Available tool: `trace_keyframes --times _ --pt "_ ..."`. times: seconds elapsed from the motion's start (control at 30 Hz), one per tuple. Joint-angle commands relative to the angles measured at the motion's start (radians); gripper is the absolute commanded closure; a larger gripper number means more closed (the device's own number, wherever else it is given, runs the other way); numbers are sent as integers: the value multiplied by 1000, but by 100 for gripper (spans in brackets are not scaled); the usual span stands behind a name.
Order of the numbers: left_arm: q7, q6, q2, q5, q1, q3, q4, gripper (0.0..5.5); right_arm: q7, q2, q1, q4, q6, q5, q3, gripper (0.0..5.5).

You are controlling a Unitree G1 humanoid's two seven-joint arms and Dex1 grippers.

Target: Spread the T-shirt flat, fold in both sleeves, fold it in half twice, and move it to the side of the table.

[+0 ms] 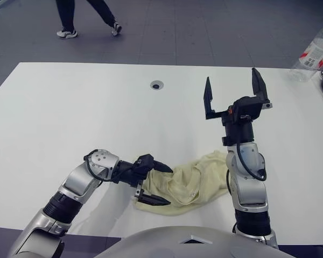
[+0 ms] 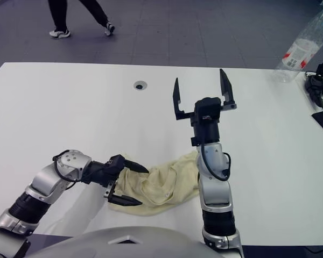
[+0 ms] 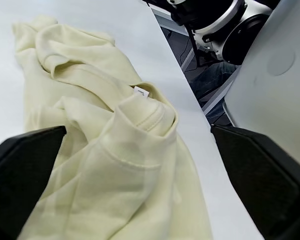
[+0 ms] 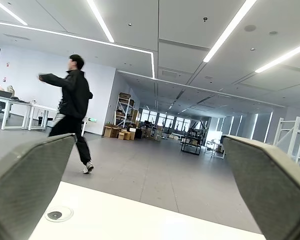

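Observation:
A pale yellow T-shirt (image 1: 188, 183) lies crumpled near the front edge of the white table (image 1: 70, 118). Its collar and label (image 3: 140, 107) face up in the left wrist view. My left gripper (image 1: 159, 184) is open at the shirt's left edge, one finger above the cloth and one finger (image 1: 151, 200) low at its front corner, with the fabric bunched between them. My right gripper (image 1: 234, 91) is raised above the table behind the shirt, pointing upward and open, holding nothing. The right forearm stands upright at the shirt's right side.
A round cable hole (image 1: 157, 85) sits in the table toward the back. A clear plastic bottle (image 1: 312, 54) stands at the far right corner, and dark cables (image 2: 317, 86) lie at the right edge. The left and back parts of the table are bare.

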Motion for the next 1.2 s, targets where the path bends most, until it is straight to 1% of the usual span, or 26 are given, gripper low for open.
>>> trace_keyframes --times 0.03,0.1,0.3,0.43,0.67,0.8,0.87,1.07,1.1,1.2 --pt "-15 -25 17 28 -6 -4 -8 10 3 1 -8 5 -5 5 7 12" --pt "-17 -34 24 33 4 -3 -14 10 6 2 -8 4 -4 6 10 12" --pt "-20 -75 34 45 25 3 -27 106 7 2 -8 4 -1 6 14 10" --pt "-19 -144 35 85 21 -5 -11 188 5 2 -3 -7 3 1 16 10" --pt "-36 -184 52 135 40 -36 16 318 0 9 -7 -12 10 -8 31 10" --pt "-41 -205 56 142 45 -29 14 386 -2 11 -10 -12 15 -10 35 10" --pt "-36 -211 62 143 57 -21 0 433 0 12 -18 -9 18 -9 39 10" --pt "-19 -228 67 140 76 -2 -27 539 4 13 -22 -16 25 -10 51 10" --pt "-15 -230 70 136 83 3 -39 549 4 13 -20 -19 26 -11 53 10" --pt "-5 -233 78 127 96 20 -72 549 5 12 -17 -24 29 -11 57 10"
